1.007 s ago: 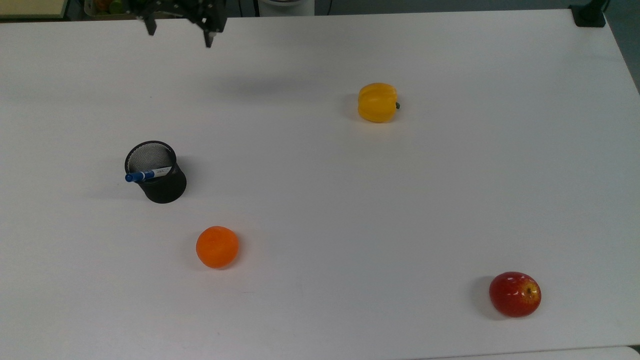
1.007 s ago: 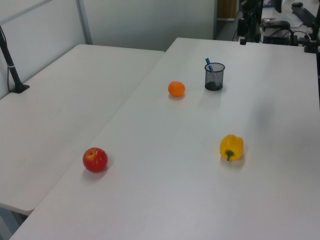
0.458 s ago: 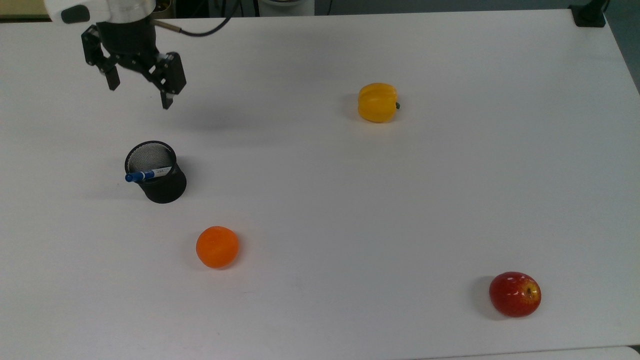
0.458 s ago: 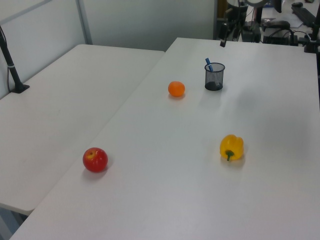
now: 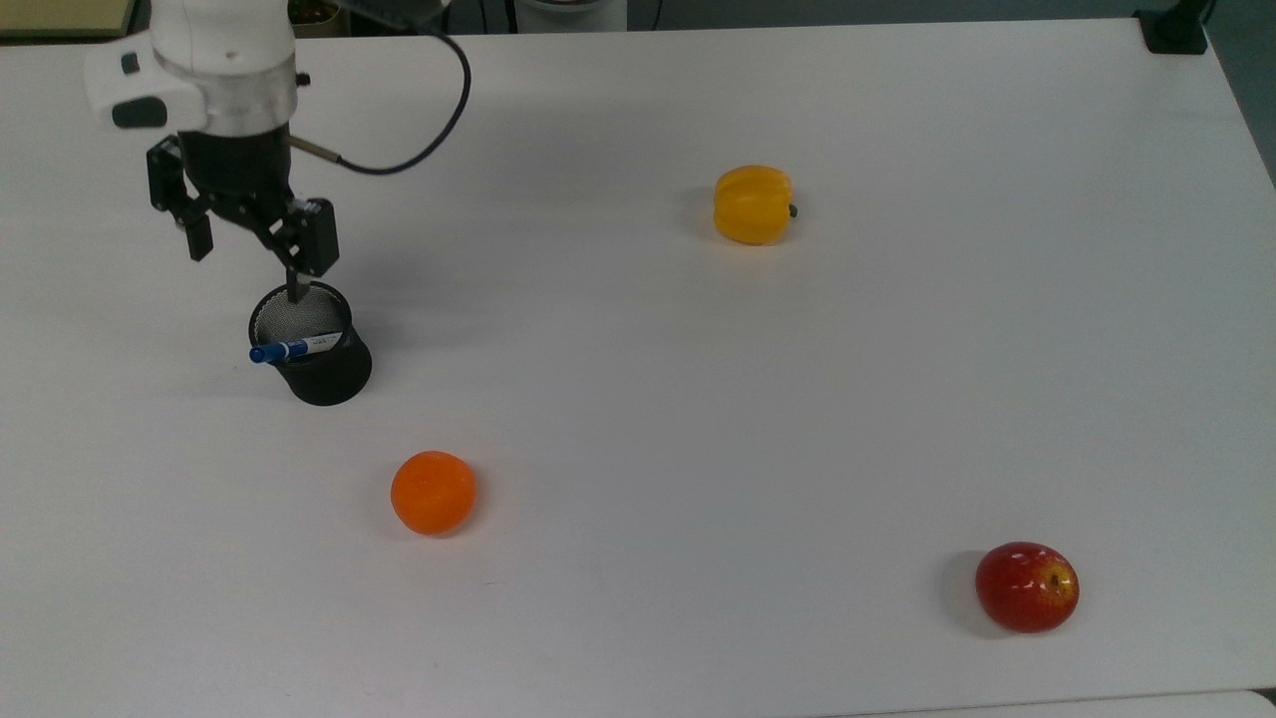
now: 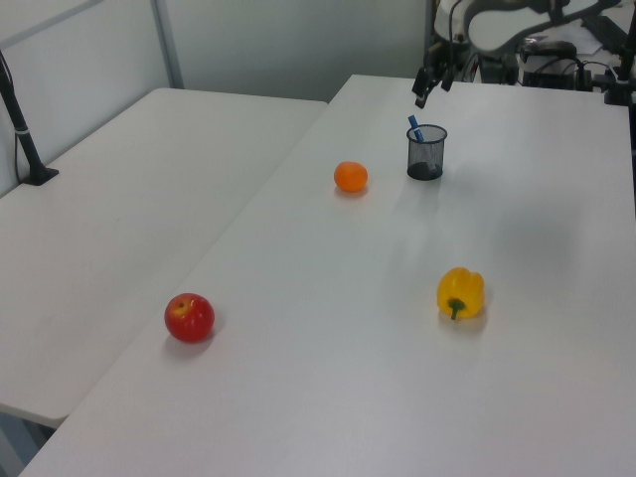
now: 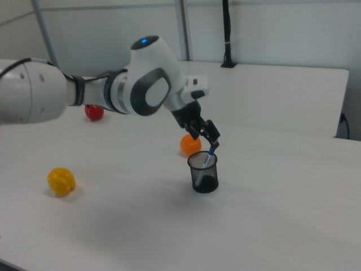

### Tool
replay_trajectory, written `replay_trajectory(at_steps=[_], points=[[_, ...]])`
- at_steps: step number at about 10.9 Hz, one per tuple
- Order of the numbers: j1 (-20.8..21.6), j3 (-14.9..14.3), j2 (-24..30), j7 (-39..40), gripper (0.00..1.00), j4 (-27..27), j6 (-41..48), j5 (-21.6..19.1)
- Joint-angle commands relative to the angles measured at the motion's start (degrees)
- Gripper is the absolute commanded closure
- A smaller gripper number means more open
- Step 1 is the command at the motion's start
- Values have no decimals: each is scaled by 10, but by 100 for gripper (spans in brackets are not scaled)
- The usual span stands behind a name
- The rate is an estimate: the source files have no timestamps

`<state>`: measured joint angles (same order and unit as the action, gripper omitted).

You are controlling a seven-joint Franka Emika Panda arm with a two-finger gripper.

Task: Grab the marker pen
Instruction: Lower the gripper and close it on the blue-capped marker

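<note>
The marker pen (image 5: 295, 348) is white-barrelled with a blue cap and leans inside a black mesh cup (image 5: 324, 374), cap end poking over the rim toward the top view's left. My gripper (image 5: 247, 269) hangs open just above and behind the cup, nothing between its fingers; one fingertip (image 5: 296, 291) overlaps the cup's far rim in the top view. The right view shows the gripper (image 7: 206, 139) directly over the marker pen (image 7: 210, 157) and cup (image 7: 204, 174). From the left view the gripper (image 6: 434, 87) hovers above the marker pen (image 6: 414, 127), clear of it.
On the white table (image 5: 698, 419) lie an orange (image 5: 433, 492) near the cup, a yellow bell pepper (image 5: 753, 203) farther to the top view's right, and a red apple (image 5: 1027, 586) at the front right. A black clamp base (image 5: 1174, 30) sits at the far right corner.
The arm has come down from the table's far edge toward the cup, so the open gripper now hangs right above the cup's rim. Marker pen, cup and fruit have not moved.
</note>
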<state>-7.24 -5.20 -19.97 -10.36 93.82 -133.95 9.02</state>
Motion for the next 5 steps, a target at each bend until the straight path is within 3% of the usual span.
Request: replay_trajectory(at_steps=[1, 3, 5], points=[[0, -2, -41, -26, 16, -8, -70, 16], [1, -2, -53, -60, 22, -8, -103, 19], [5, -2, -64, -69, 38, -7, -115, 24]])
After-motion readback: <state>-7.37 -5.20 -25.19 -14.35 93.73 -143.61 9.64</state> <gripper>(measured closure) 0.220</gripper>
